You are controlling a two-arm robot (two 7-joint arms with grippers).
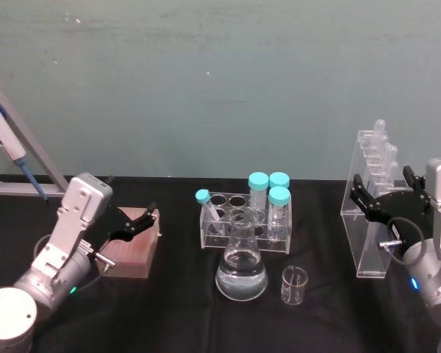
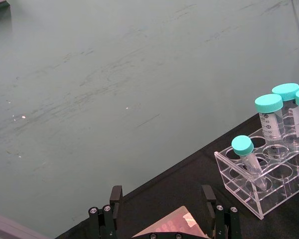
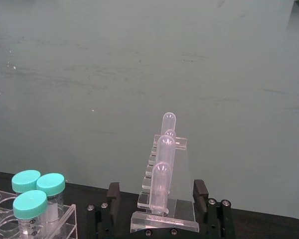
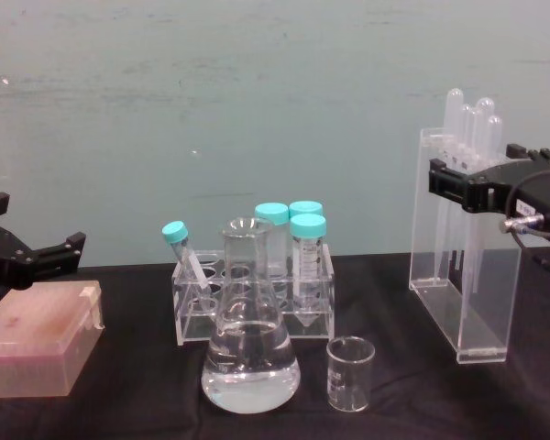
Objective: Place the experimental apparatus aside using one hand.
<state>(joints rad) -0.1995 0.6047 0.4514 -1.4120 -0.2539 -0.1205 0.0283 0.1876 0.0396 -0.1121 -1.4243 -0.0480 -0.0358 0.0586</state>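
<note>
My right end effector is straddling the acrylic stand at the table's right side, released. I'm aiming for a centred, level squeeze below the tubes, keeping it upright. Left end effector idling released over pink box.

Flask, beaker and tube rack block centre frame; bare surface opens between beaker and right-hand acrylic stand.

Even diffuse light, moderately bright; small glints on conical flask; focus sharp.
</note>
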